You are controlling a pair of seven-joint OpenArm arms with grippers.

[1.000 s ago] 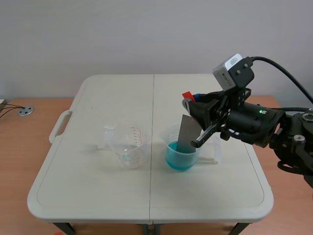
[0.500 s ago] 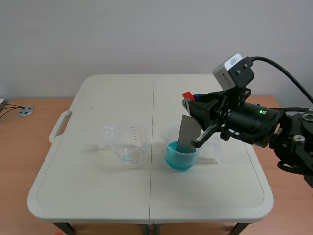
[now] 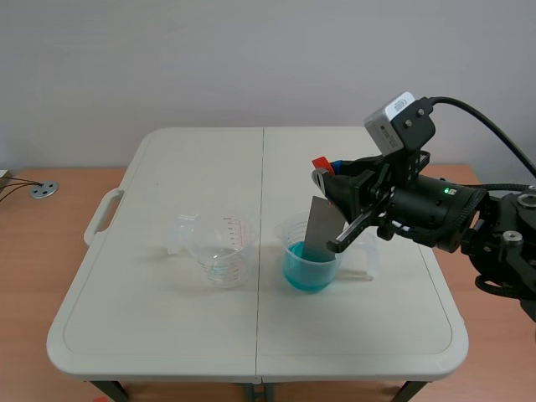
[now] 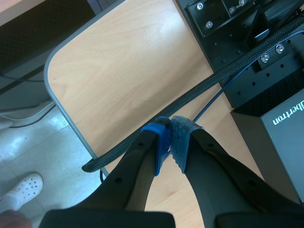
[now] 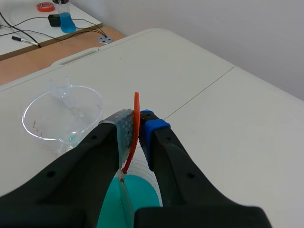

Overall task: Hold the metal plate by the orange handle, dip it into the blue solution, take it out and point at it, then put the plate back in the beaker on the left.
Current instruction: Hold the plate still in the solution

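A dotted pad and a plain blue one pinch the thin orange handle.

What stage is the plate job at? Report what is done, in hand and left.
Done: the right gripper is shut on the orange handle. In hand: the metal plate stands with its lower end in the blue solution. Left: lifting it out, pointing at it, and returning it to the left beaker, which holds no plate.
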